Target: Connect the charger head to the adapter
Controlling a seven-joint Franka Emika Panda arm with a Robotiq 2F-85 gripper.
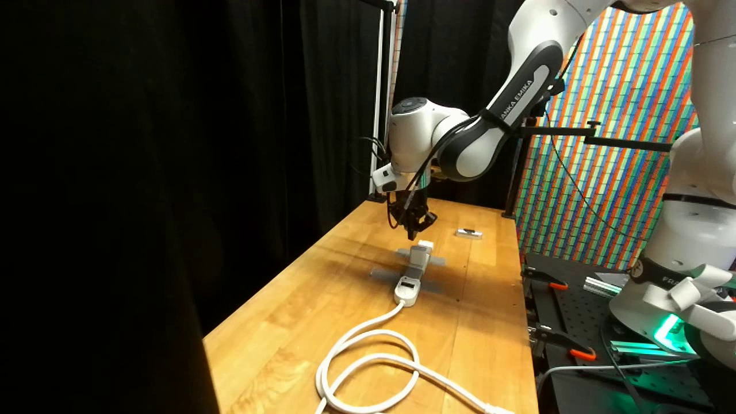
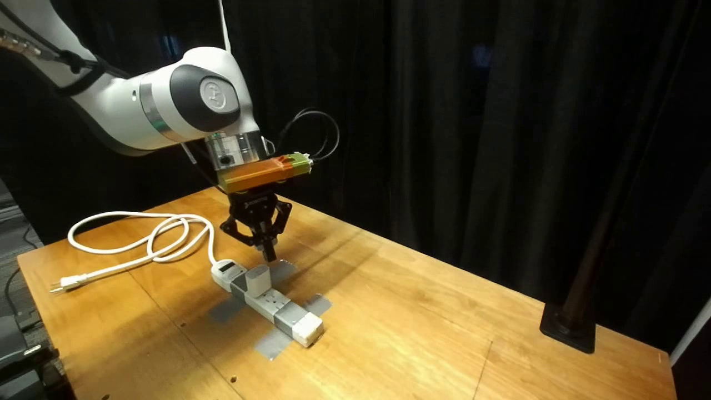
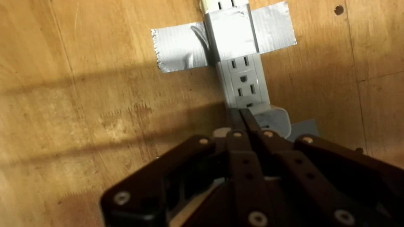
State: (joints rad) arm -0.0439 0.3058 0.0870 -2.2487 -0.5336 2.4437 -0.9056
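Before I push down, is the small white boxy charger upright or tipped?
Upright: in an exterior view, the charger stands straight on the whitish plastic power strip.

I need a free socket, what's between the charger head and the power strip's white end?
Uncovered outlets, then silver tape, in the wrist view and an exterior view.

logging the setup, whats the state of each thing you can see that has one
power strip: duct-taped down
charger head: upright on the power strip, apparently plugged in
Robotiq gripper: shut, empty
power cord: loosely looped
cord plug: unplugged
robot base light: lit green
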